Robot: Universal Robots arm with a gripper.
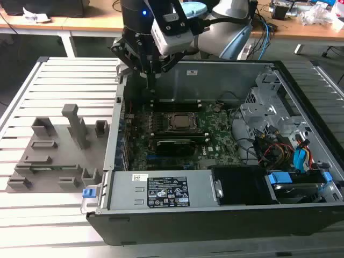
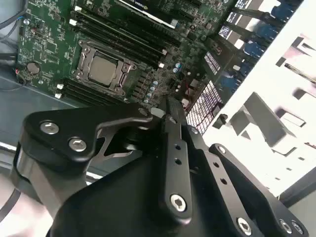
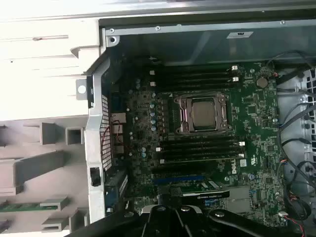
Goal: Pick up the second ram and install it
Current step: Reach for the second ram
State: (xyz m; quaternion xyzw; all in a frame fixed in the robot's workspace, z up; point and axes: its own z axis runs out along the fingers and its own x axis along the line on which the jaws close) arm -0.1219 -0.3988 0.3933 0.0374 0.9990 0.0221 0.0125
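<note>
Black tool (image 2: 169, 106), closed and empty, hangs above motherboard (image 3: 256, 143); second ram (image 3: 15, 206) lies apart.

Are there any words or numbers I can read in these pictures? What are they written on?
Big label on the grey power supply: lots of print, too small to read.
Little sticker on the case wall: too blurred to read.
White marks on the motherboard: one says DELL.
So little text here can be read.
</note>
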